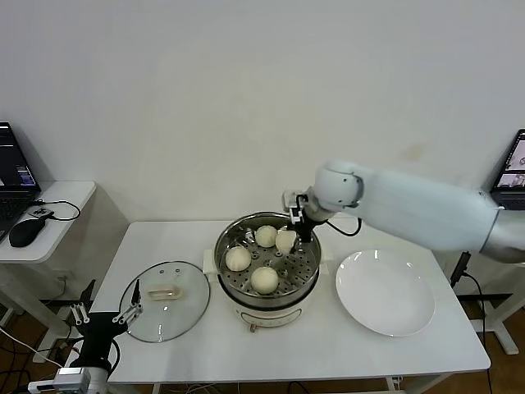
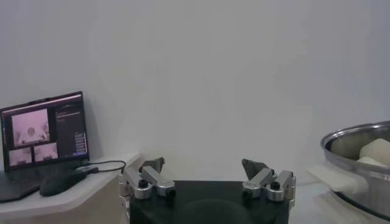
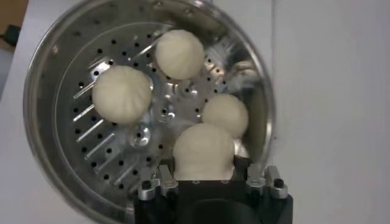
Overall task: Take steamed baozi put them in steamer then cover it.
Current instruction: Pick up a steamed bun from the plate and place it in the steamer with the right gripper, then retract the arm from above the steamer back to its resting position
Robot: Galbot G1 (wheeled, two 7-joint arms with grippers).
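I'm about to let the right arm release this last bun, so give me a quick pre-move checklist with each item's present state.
1. Right gripper is shut on the fourth baozi: ok.
2. Held bun is over the steamer tray, inside the rim: ok.
3. Three other baozi already sit on the tray: ok.
4. Held bun resting on the tray rather than hanging above it: cannot tell.
5. Cover lies flat on the table to the steamer's left, not yet on: ok for now.
6. Left gripper is open, empty, raised beside the table's left edge, near the cover: ok.
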